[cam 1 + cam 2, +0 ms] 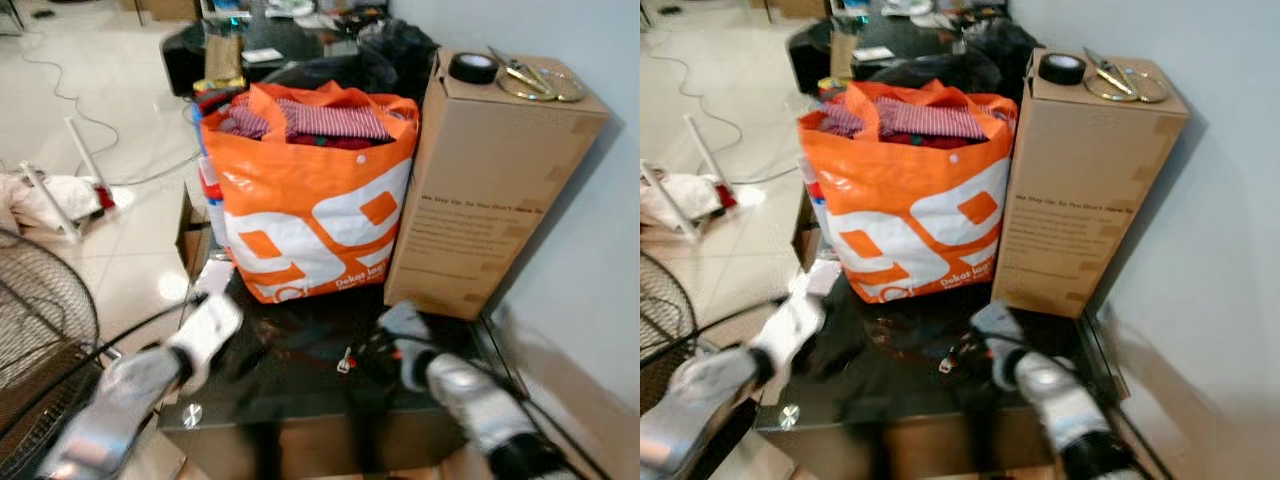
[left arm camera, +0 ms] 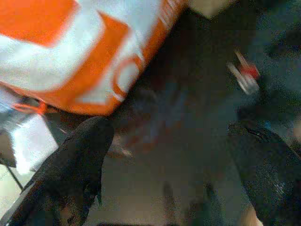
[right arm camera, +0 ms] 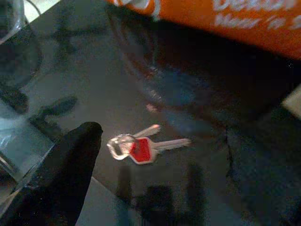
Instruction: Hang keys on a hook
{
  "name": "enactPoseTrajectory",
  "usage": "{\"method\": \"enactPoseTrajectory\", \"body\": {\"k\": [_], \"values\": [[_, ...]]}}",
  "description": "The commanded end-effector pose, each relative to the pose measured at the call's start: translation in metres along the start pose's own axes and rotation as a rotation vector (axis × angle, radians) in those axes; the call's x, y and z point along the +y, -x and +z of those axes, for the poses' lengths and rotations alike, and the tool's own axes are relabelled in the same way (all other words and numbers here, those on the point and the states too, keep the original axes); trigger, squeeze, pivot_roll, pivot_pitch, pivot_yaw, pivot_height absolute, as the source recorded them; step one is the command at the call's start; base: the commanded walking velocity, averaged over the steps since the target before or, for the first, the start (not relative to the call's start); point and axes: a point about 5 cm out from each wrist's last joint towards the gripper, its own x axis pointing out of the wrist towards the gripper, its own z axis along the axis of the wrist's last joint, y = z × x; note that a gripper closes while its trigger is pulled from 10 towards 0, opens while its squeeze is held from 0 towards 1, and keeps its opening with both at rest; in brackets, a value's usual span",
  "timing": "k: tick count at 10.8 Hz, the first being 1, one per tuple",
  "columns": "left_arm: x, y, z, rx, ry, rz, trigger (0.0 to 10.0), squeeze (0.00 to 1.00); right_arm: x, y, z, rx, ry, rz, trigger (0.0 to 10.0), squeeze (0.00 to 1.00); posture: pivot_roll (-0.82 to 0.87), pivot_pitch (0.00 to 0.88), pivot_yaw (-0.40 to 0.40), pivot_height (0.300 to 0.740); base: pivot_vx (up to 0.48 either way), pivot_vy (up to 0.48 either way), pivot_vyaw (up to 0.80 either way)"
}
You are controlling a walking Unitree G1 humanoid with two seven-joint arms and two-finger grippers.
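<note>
1. The keys point(image 3: 141, 148), with a red head and a silver ring, lie flat on the dark glass table point(image 1: 300, 400), low in the centre of the left eye view.
2. The right gripper point(image 3: 160, 160) hovers over the keys with its fingers spread, one on each side, touching nothing.
3. The left gripper point(image 2: 174, 165) hangs at lower left, fingers spread and empty.
4. An orange bag point(image 1: 310, 200) stands behind the keys, with a cardboard box point(image 1: 490, 180) at its right.
</note>
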Motion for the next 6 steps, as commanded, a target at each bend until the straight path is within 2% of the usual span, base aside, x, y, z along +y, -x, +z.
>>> {"method": "enactPoseTrajectory", "body": {"k": [1,5,6], "values": [[-0.002,0.003,0.002,0.010,-0.030,-0.027,10.0,0.00,0.002,-0.004,0.001,0.006,0.008,0.016,10.0,0.00,-0.04,0.000,-0.007,0.740,0.000,0.000,0.00],[-0.018,0.018,-0.004,0.080,-0.065,-0.141,10.0,0.00,0.017,-0.019,-0.003,0.021,-0.050,0.063,10.0,0.00,-0.01,0.000,-0.033,0.740,0.000,0.000,0.00],[-0.021,0.021,-0.005,0.088,-0.060,-0.143,10.0,0.00,0.018,-0.021,-0.009,0.052,-0.041,0.042,9.3,0.00,0.00,0.000,-0.039,0.740,0.000,0.000,0.00]]}}
